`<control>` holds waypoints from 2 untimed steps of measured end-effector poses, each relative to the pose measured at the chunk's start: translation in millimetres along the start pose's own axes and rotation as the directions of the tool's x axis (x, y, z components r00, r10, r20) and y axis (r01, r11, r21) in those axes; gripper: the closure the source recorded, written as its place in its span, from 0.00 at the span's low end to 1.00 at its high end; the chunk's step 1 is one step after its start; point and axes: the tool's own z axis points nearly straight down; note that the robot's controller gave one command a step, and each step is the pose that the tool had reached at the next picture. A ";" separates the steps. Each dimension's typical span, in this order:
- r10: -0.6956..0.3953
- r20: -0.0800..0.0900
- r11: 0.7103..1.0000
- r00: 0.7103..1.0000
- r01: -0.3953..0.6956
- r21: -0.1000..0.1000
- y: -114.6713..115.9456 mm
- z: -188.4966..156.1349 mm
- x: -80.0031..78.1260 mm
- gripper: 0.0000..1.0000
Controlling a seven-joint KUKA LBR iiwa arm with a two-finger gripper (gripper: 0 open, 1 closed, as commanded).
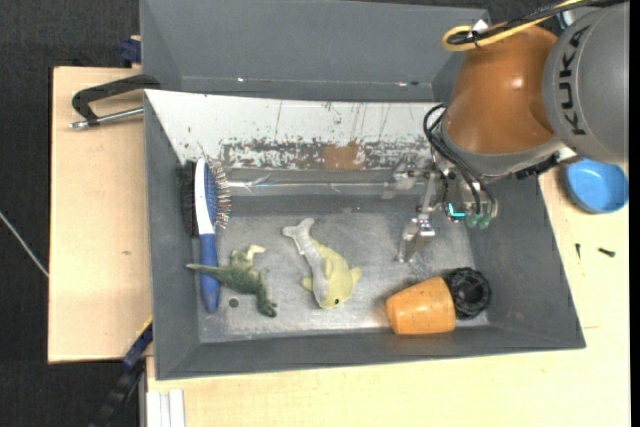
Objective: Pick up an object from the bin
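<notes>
My gripper (445,228) hangs over the right part of the bin floor, below the arm's orange cover. It is open, with nothing between its fingers. Just in front of it an orange cone-shaped cup (421,306) lies on its side near the bin's front wall. A black ribbed ring (467,291) touches the cup's right end. To the gripper's left, mid-floor, lies a white and yellow toy fish (324,267).
A green toy dinosaur (240,277) lies at the front left. Beside it a blue-handled brush with dark bristles (205,225) runs along the left wall. The arm's orange cover overhangs the bin's back right corner.
</notes>
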 end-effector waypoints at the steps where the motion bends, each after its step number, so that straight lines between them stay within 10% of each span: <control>1: -0.066 0.012 0.998 0.998 0.066 0.001 61.2 81.6 33.1 0.00; 2: -0.032 0.017 0.999 0.999 0.032 0.001 81.6 78.6 46.2 0.00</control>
